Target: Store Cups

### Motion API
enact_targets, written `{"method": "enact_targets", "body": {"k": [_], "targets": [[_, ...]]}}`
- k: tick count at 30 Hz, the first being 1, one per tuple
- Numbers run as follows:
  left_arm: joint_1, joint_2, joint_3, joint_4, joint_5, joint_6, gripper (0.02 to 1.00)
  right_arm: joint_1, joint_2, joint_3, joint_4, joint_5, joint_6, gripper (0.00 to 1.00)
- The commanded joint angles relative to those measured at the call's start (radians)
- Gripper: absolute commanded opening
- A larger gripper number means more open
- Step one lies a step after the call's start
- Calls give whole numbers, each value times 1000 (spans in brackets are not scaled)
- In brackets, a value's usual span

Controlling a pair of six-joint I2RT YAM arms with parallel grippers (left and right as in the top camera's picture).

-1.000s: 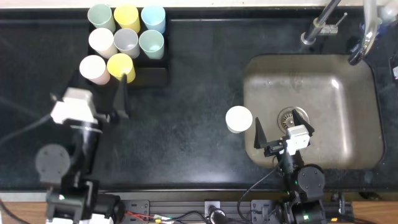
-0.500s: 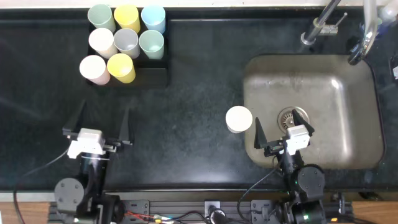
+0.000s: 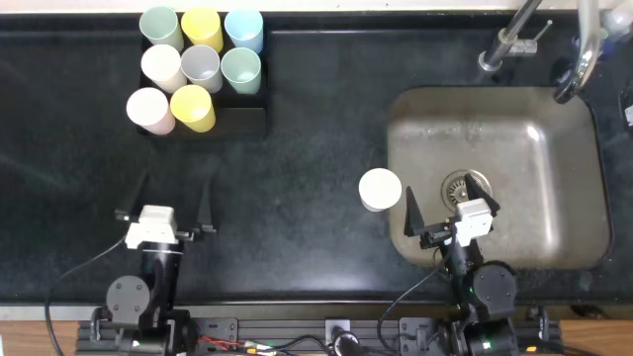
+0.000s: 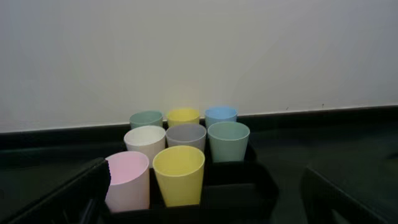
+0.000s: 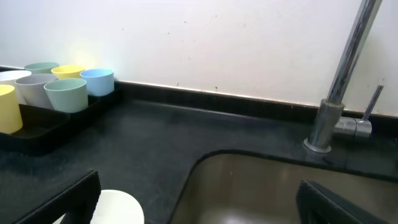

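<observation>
The left gripper has drawn back from the black plastic tray toward its own base, while the right gripper has stayed put. From above, eight pastel plastic cups stand upright in the tray, and the left gripper sits well apart from it with its fingers spread wide and nothing between them. A lone white plastic cup stands on the dark stone counter far from the tray, just beside the right gripper, which is also wide open and empty. The left wrist view faces the tray, with a pink cup and a yellow cup nearest. In the right wrist view the tray lies far off across the counter.
</observation>
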Motion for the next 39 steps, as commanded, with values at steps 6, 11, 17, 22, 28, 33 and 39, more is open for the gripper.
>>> {"method": "enact_targets", "body": {"k": [6,11,17,22,28,33,39], "targets": [[10,-13,-3,-159,6,4,998,-1,-10,-13,5,9,-3,998],[10,-10,-3,-194,2,4,1000,-1,-10,-13,5,9,-3,996],[10,-10,-3,-194,2,4,1000,-2,-10,-13,5,9,-3,996],[10,-10,-3,-194,2,4,1000,-2,-10,-13,5,9,-3,998],[10,-10,-3,-194,2,4,998,-2,-10,-13,5,9,-3,998],[10,-10,-3,-194,2,4,1000,-2,-10,-13,5,9,-3,998],[10,-10,-3,-194,2,4,1000,-2,-10,-13,5,9,-3,993]]}}
